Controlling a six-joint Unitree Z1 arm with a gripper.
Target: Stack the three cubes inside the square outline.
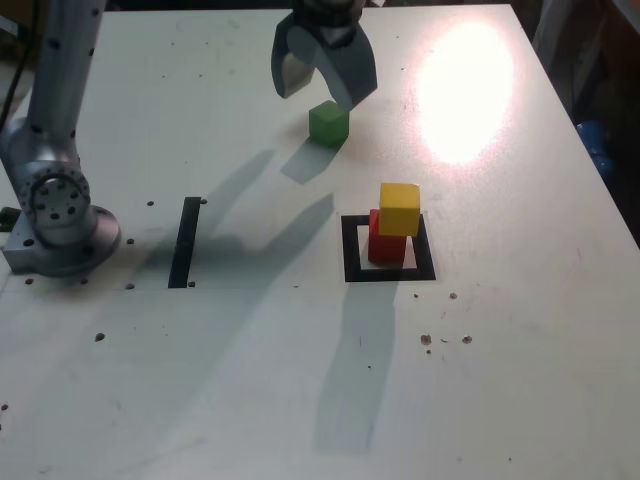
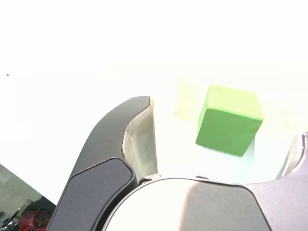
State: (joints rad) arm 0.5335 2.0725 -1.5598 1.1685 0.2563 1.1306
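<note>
The green cube [image 1: 328, 123] rests on the white table toward the back. My gripper [image 1: 322, 88] hangs just above it with its jaws spread wide and nothing held. In the wrist view the green cube [image 2: 229, 119] lies between the two fingers [image 2: 139, 144], apart from both. The yellow cube [image 1: 400, 208] sits on top of the red cube [image 1: 382, 243], slightly offset toward the exterior view's right. That two-cube stack stands inside the black square outline [image 1: 352, 250].
A thin black strip [image 1: 185, 241] lies flat at the exterior view's left of the outline. The arm's grey base [image 1: 55, 210] stands at the left edge. A bright glare patch [image 1: 462, 90] covers the table's back right.
</note>
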